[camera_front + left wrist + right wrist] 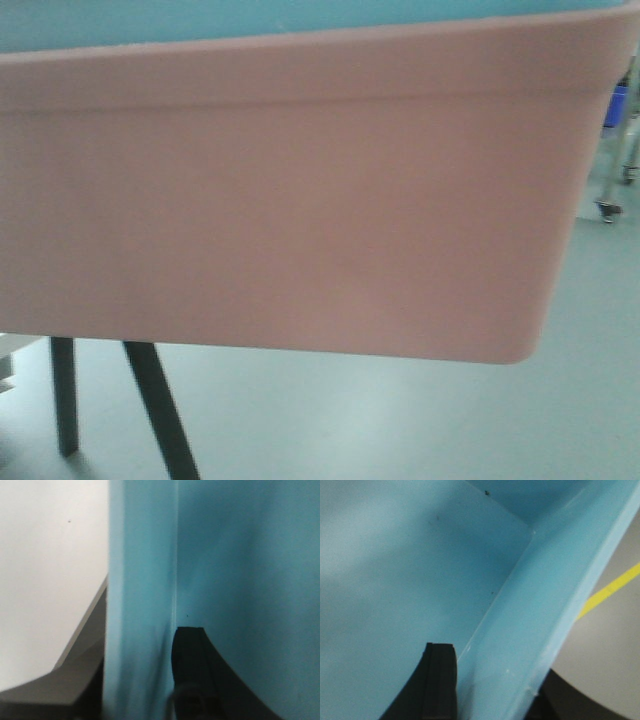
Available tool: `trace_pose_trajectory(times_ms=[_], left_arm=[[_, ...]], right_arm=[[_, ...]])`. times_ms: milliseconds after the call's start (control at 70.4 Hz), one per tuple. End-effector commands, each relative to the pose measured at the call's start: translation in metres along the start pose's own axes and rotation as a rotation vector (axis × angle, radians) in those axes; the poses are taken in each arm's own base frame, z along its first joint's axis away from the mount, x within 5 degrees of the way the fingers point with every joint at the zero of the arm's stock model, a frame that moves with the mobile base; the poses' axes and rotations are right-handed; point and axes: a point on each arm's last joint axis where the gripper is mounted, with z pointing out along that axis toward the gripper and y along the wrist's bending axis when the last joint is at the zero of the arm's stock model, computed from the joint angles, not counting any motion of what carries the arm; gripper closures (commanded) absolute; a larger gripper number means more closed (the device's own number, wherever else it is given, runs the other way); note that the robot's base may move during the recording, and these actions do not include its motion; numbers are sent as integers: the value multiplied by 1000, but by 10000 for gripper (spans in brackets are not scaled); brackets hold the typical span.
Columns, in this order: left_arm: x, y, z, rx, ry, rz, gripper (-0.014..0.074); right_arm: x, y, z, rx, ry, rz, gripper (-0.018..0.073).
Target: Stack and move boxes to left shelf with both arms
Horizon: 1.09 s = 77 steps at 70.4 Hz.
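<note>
The salmon pink box [290, 210] fills almost the whole front view and hangs above the floor. The light blue box [200, 20] sits nested inside it, showing only as a strip over the pink rim. My left gripper [142, 652] is shut on the blue box's side wall [140, 580], with one black finger [189, 670] inside the box. My right gripper [495, 677] is shut on the opposite blue wall [545, 595], its black inner finger [435, 680] pressed against it. Neither gripper shows in the front view. The left shelf is out of view.
Black table legs [160, 410] and a white edge [8, 350] stand at the lower left under the boxes. Blue crates [617, 105] and a cart wheel [608, 210] show at the far right. A yellow floor line [612, 586] runs beside the right gripper.
</note>
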Motion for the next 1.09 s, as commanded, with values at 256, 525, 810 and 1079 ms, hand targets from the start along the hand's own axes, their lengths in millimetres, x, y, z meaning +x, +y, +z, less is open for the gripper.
trace_pose_trajectory(times_ms=[256, 525, 810, 1079], left_arm=[[-33, -28, -39, 298, -360, 20, 599], [-34, -31, -33, 292, -345, 24, 599], [-34, -31, -33, 292, -345, 24, 599], [-34, -31, -33, 292, -345, 24, 599]], right_arm=[[-27, 23, -31, -270, -307, 27, 522], [-24, 21, -29, -245, -273, 18, 522], [-24, 21, -29, -240, -264, 17, 522], [-24, 21, -29, -240, -264, 17, 522]])
